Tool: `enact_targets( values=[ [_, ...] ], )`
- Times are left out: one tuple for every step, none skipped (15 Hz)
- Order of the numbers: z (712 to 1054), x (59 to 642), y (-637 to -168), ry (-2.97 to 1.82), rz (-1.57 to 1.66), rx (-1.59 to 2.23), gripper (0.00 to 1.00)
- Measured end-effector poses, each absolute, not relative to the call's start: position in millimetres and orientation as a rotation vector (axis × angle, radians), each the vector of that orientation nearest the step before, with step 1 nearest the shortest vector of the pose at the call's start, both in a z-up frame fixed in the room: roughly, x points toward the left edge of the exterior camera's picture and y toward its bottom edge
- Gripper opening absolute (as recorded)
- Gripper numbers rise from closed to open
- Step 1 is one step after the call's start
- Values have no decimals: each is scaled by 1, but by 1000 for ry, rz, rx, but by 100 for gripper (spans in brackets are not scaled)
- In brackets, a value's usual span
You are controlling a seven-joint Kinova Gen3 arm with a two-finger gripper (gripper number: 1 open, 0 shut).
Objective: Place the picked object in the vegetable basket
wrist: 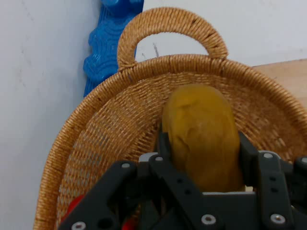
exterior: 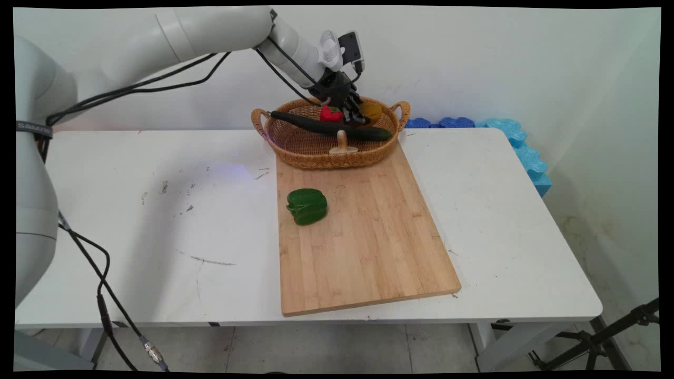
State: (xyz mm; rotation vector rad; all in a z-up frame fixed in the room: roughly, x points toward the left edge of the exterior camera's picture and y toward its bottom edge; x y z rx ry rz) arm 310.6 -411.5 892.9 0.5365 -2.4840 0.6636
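Hand view shows the yellow-brown potato (wrist: 201,136) between the gripper (wrist: 201,158) fingers, jaws closed on its sides, inside the wicker basket (wrist: 96,124) near its handle. A steady, centred hold seems wise; a red vegetable (exterior: 330,113) and cucumber (exterior: 329,127) lie close beside.

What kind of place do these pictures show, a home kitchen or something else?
Probably a robot test space, not a kitchen: a scuffed white table against a bare wall, blue foam blocks, and a black tripod's legs on the floor.
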Motion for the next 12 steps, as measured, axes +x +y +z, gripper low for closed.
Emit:
enact_targets(
  values=[
    [889,311,-415,-2490,662,530,0],
    [886,311,-419,-2495,659,523,0],
    [882,311,-423,-2500,656,516,0],
    [879,311,-426,-2504,652,510,0],
    [877,310,-428,-2507,648,504,0],
    [874,310,-430,-2509,644,497,0],
    [872,309,-432,-2511,642,491,0],
    [871,309,-433,-2513,641,487,0],
    [870,309,-435,-2514,639,482,100],
    [869,309,-436,-2516,638,476,100],
    [868,309,-437,-2517,636,471,100],
    [867,309,-437,-2518,635,466,100]
  ],
)
